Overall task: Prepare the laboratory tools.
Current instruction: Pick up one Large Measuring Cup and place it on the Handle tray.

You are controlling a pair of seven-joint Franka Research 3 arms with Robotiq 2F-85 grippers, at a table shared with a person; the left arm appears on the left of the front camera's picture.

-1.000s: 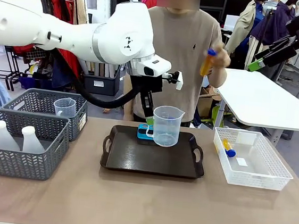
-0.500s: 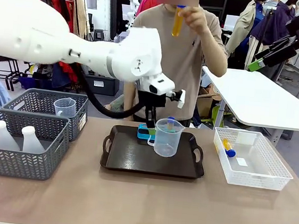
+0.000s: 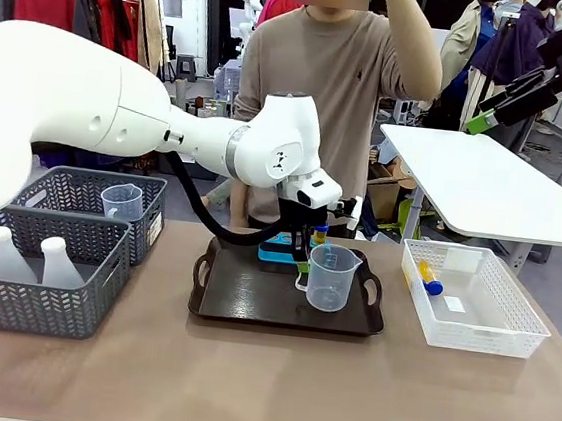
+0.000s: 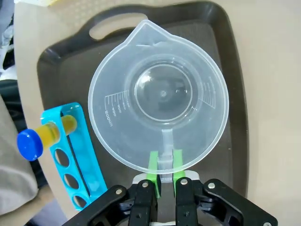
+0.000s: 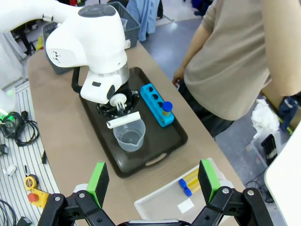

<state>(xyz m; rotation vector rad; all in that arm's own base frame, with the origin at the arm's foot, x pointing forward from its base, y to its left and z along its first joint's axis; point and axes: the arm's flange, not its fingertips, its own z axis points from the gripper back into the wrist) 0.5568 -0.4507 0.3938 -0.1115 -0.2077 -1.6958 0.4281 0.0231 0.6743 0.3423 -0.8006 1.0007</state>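
The left claw [image 4: 162, 165] pinches the clear beaker [image 4: 160, 94] by its handle, keeping it upright, mouth unobstructed, at the right of the dark tray [image 3: 241, 305], while the right claw [image 5: 154, 180] hangs released.

The tray [image 3: 236, 304] sits in the middle of the table [image 3: 262, 390], carrying the beaker [image 3: 330, 278] with the tube rack [image 3: 273, 252] behind it. Two baskets [image 3: 19, 312] stand to its left, and a third basket [image 3: 471, 337] holding tubes [image 3: 429, 277] stands to its right.

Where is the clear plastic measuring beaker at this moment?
The beaker is mid-table in the front view, over the dark tray, right half, handle pinched by the left gripper, beside the blue tube rack.
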